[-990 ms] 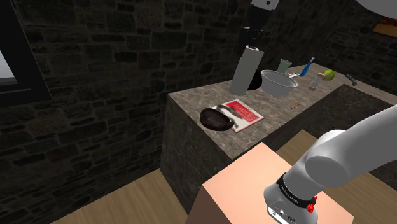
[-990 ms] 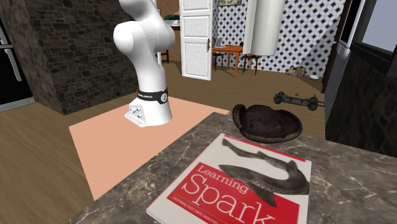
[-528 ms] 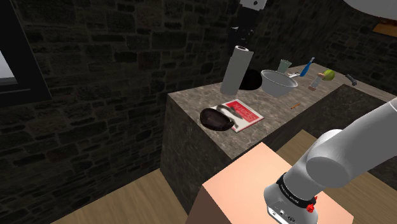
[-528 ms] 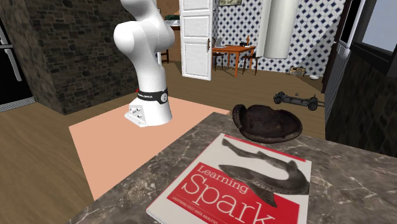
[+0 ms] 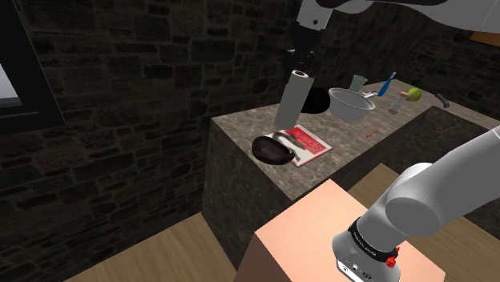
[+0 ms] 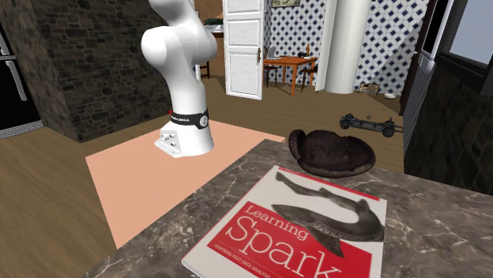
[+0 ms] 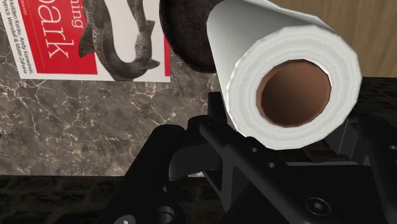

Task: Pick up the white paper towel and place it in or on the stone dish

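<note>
Snugly between fingers (image 7: 215, 109) — paper towel (image 7: 280, 67)

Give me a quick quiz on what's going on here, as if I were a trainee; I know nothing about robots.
1. True or false: the paper towel roll is standing on the counter.
2. Which thing lies nearest the dark dish? A) a red and white book B) a kettle C) a pair of scissors
3. Which word is printed largest on the book's cover?

Key: 1, false: the gripper holds it up in the air. 2, A. 3, Spark.
</note>
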